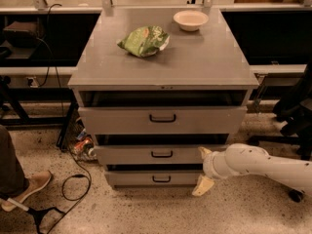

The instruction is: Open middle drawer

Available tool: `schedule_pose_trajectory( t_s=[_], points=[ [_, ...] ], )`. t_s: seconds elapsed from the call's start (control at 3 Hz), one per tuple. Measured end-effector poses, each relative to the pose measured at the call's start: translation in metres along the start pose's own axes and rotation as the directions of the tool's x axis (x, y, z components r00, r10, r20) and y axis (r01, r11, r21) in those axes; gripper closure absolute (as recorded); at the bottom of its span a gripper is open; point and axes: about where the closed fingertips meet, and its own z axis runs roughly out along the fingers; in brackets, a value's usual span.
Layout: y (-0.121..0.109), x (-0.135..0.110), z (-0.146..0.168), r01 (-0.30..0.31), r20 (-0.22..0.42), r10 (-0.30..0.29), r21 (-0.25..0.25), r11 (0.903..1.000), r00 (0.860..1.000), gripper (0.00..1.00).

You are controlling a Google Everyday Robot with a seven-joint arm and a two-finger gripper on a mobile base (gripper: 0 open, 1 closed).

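Right, here's the grey flat-topped desk (195, 67) with its three drawers stacked under the front edge. The middle drawer (131, 155), a grey flat front of medium height with a small black loop handle at its centre, sits between the tall top drawer (117, 120) and the short bottom drawer (129, 178). There's a dark gap showing above its upper edge.

The white arm (263, 165) comes in low from the right, just above the speckled floor (146, 211). Its gripper (204, 169) is at the right-hand end of the middle drawer, well clear of the handle. The fingers are spread wide and hold nothing. The upper one is up by the drawer front's right edge and the lower one points down beside the bottom drawer's corner. I can't tell whether either touches.

In front of the drawers the floor is open. A black cable (73, 182) loops off to the left, near a person's shoe (27, 189). On top, well back from the front edge, lie a crumpled green bag (144, 40) and a shallow white bowl (190, 19).
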Motion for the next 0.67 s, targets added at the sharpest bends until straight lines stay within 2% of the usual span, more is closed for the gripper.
schedule_pose_trajectory(
  t_s=[0.33,0.67],
  points=[
    [-0.016,-0.005,0.02,0.052,0.053,-0.053,0.024,0.9984,0.997,0.0],
    [-0.033,-0.02,0.03,0.142,0.086,-0.146,0.055,0.9884,0.986,0.0]
  ],
)
